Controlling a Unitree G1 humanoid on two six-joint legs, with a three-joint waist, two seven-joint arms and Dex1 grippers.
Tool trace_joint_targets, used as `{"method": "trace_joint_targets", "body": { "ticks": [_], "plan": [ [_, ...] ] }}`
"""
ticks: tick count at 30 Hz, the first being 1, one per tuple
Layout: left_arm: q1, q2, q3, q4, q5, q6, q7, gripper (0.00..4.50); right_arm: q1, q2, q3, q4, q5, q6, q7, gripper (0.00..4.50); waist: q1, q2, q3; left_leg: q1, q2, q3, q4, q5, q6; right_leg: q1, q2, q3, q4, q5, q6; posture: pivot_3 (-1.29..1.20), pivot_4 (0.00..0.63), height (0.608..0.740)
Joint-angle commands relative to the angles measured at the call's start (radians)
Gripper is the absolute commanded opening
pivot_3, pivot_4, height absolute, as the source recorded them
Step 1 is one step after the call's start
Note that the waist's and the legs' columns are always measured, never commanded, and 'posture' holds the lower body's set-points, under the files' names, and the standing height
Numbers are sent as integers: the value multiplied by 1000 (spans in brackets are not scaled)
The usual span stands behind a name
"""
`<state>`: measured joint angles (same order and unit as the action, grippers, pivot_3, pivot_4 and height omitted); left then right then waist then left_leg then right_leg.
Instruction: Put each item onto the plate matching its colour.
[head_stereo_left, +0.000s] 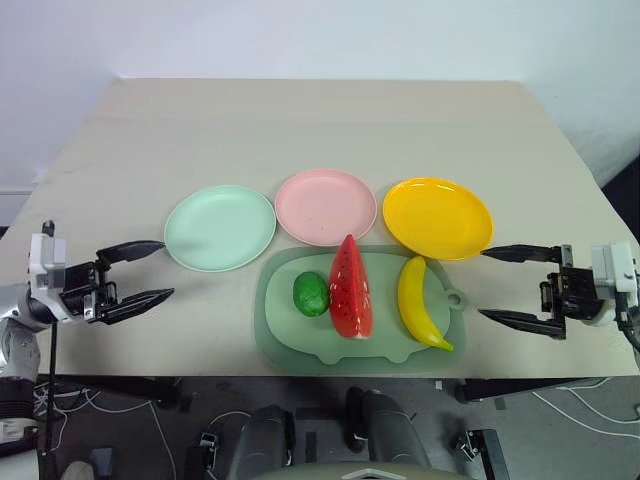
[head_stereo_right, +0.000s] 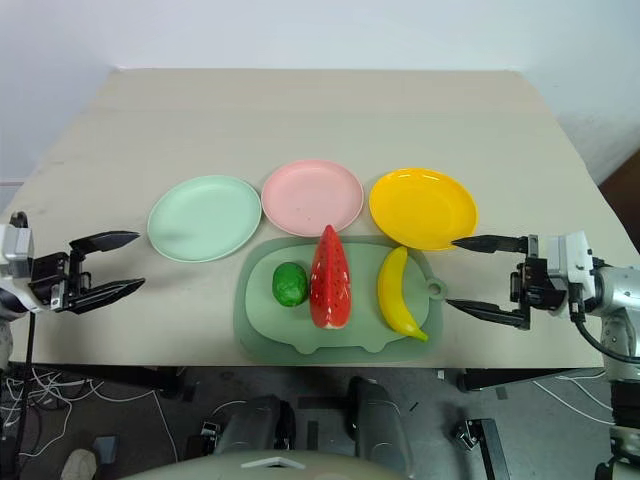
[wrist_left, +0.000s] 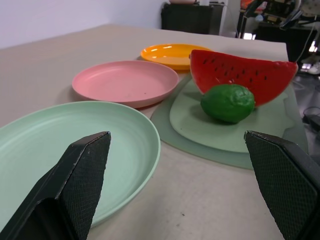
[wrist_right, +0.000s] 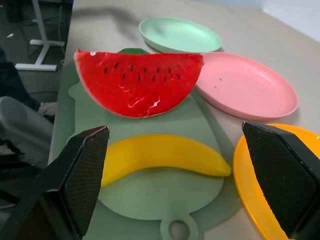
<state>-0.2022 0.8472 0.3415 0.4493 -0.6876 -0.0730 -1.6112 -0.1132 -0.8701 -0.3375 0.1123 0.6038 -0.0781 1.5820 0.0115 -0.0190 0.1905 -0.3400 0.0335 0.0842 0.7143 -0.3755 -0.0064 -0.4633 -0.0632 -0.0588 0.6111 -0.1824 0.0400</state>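
A dark-green lime (head_stereo_left: 311, 294), a red watermelon wedge (head_stereo_left: 350, 288) and a yellow banana (head_stereo_left: 420, 303) lie side by side on a pale green pig-shaped mat (head_stereo_left: 280, 335). Behind the mat stand three plates in a row: mint green (head_stereo_left: 220, 227), pink (head_stereo_left: 325, 206) and orange-yellow (head_stereo_left: 437, 217). My left gripper (head_stereo_left: 148, 272) hovers open at the table's left, pointing toward the mint plate. At the right, my right gripper (head_stereo_left: 498, 284) is open too, pointing at the banana and the orange-yellow plate. Both hold nothing.
The beige table (head_stereo_left: 320, 130) stretches bare behind the plates. Its front edge runs just below the mat, with cables and stand legs on the floor (head_stereo_left: 200, 420) beneath. A white wall rises behind.
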Motion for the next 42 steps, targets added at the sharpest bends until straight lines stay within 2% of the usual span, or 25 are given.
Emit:
{"method": "trace_joint_targets", "body": {
  "ticks": [1, 17, 32, 37, 42],
  "plan": [
    [17, 25, 9, -23, -17, -5, -3, 4489, 14, -38, -14, 2, 7, -35, 30, 4500, 0, 0, 0, 0, 0, 0, 0, 0, 0, 0, 0, 0, 0, 0, 0, 0, 150, 736],
    [47, 12, 16, -64, -5, 0, -2, 4489, 26, -129, 17, 92, 48, -118, 32, 4500, 0, 0, 0, 0, 0, 0, 0, 0, 0, 0, 0, 0, 0, 0, 0, 0, 150, 736],
    [172, -6, 66, -179, 7, 9, 21, 4489, 28, -103, 22, 70, 17, -103, 23, 4500, 1, 0, 0, 0, 1, 0, 0, 0, 0, 0, 0, 0, 0, -1, -2, 0, 150, 736],
    [154, -13, 62, -181, 29, -27, 19, 4489, 39, -109, 27, 8, -9, -31, -41, 4500, 2, 0, 0, 0, 0, 0, 0, 0, 0, 0, 0, 0, 0, -1, -2, 0, 150, 736],
    [138, -19, 45, -151, 51, -47, 5, 4489, 96, -159, 16, -146, -1, 152, -122, 4500, 1, 0, 0, 0, 0, 0, 0, 0, 0, 0, 0, 0, 0, -1, -2, 0, 150, 736]
  ]
}}
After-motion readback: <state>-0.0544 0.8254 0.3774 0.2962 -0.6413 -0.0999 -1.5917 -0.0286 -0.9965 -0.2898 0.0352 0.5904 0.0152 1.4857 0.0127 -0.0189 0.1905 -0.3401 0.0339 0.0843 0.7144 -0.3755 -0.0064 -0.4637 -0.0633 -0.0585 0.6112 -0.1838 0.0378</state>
